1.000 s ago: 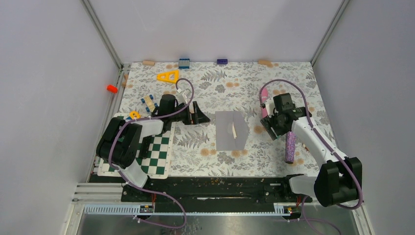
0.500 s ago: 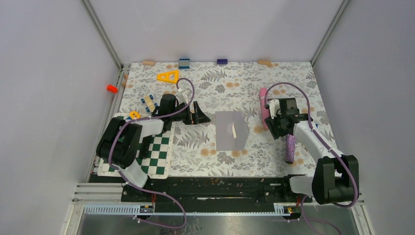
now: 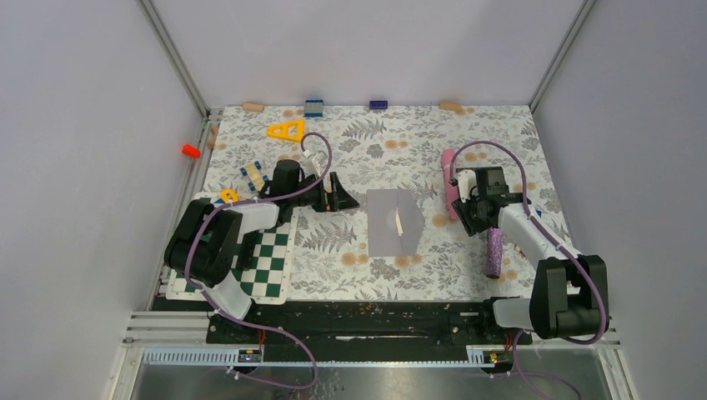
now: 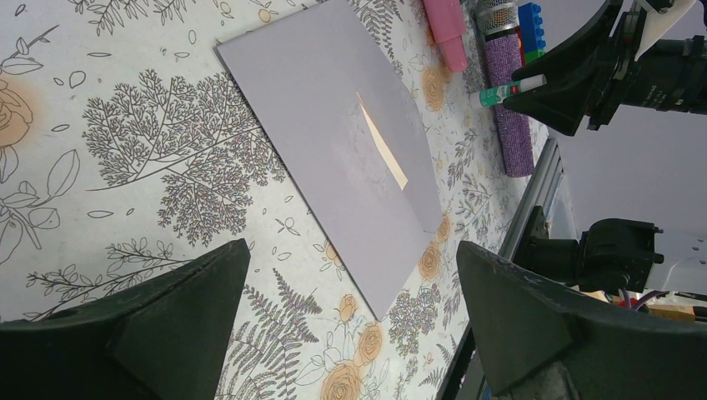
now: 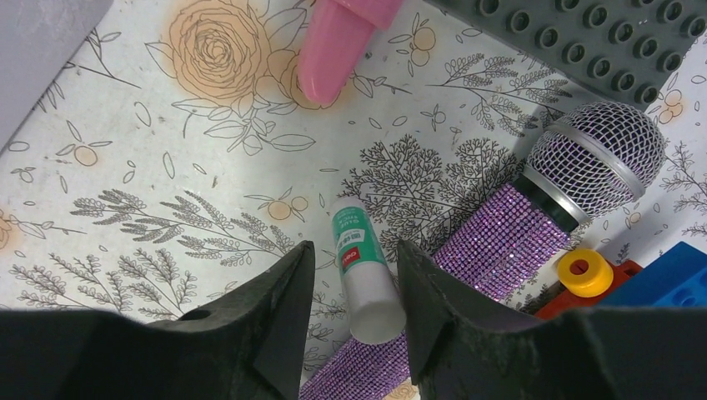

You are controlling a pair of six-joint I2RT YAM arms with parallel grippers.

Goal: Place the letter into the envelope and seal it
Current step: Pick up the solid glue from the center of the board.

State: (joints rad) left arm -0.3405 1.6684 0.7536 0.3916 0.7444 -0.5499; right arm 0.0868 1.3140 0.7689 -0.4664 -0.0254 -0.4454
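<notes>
At the left of the table, over the surface just left of its middle, my left gripper (image 3: 332, 193) hung with its jaws spread wide and nothing between them, pointed toward the envelope (image 3: 392, 222). The grey envelope lay flat at the middle of the table. The letter (image 4: 384, 147) showed only as a thin tan sliver in a slit on its upper face, so I judged the insertion done, or nearly so. The flap lay open to the right, and that open slit told me nothing had been sealed yet. Toward the right edge, my right gripper (image 5: 354, 254) stood low over a white glue stick (image 5: 364, 275) with a green label. The stick lay on the table against a purple glitter microphone (image 5: 534, 225). The jaws were half spread and straddled the stick. A gap showed on one side, and I could not tell whether the other pad touched, so I counted the stick as not yet gripped. By my reckoning, what remained was lifting the glue, carrying it to the flap and pressing the flap shut.
</notes>
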